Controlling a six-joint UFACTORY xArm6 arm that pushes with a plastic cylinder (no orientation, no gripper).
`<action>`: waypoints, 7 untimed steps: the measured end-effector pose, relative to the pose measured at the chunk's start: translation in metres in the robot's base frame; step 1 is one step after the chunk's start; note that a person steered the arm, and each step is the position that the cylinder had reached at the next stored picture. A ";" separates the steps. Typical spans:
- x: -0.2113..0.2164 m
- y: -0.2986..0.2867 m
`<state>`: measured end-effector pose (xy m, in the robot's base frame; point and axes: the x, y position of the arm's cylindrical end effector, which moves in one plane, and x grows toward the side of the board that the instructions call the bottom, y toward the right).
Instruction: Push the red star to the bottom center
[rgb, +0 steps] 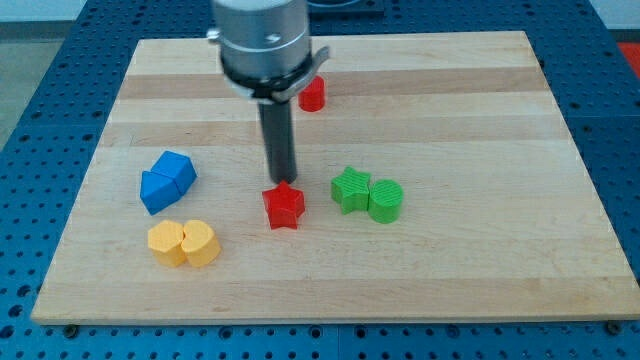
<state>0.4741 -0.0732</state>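
The red star (284, 207) lies on the wooden board (480, 250), a little left of the middle and below it. My tip (281, 180) is at the star's upper edge, just above it in the view, touching or nearly touching it. The dark rod rises from there to the arm's grey body at the view's top.
A green star (351, 189) and a green cylinder (385, 200) sit together right of the red star. Two blue blocks (166, 180) lie at the left. Two yellow blocks (184, 243) lie at the lower left. A red block (313, 94) sits near the top.
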 end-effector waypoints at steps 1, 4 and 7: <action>0.053 -0.012; 0.056 0.005; 0.057 0.026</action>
